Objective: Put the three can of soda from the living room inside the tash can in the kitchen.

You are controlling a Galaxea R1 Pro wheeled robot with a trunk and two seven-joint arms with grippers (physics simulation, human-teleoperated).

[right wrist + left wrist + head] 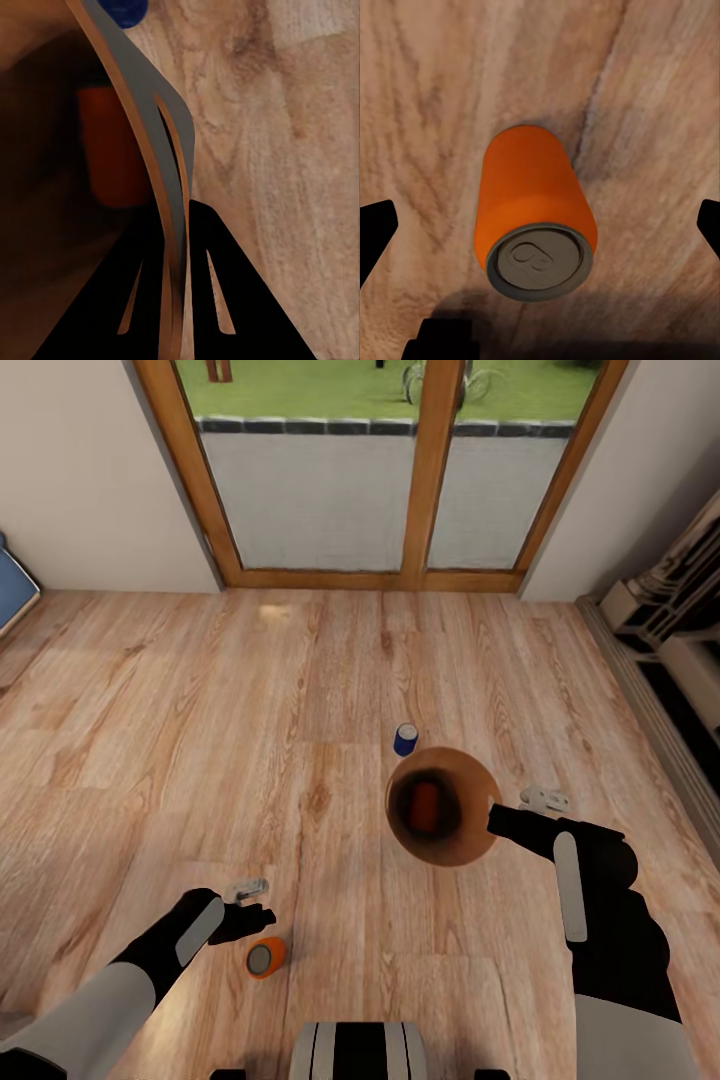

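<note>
Room: living room, light wood plank floor (200,740), glass doors (380,470) at the far wall.
Trash can: the tash can (445,805) is held up off the floor by the right arm, tilted so its dark mouth faces the head camera; it serves as the landmark below.
Right tool: the right tool (500,822) is clamped on the tash can's rim, one finger inside and one outside the wall (169,225), beside the oval handle slot. Gripping the rim this way probably keeps the mouth open for loading.
Can inside: one orange can (425,807) already lies within the tash can, seen dimly through the mouth (112,150).
Blue can: the dark blue can (405,739) stands upright on the floor just beyond the tash can, toward the glass doors, not touched.
Loose orange can: the second orange can (265,958) stands upright on the floor, well to the robot's left of the tash can and nearer the robot, grey top toward the camera (536,259).
Left tool: the left tool (250,915) hovers just above that can, fingers spread wide apart with the can between them, touching nothing; a likely pre-grasp stance.
Progress, as a judgement: one of three cans collected; two remain, then the carry to the kitchen.
Risk: the standing can may tip when the fingers close.
</note>
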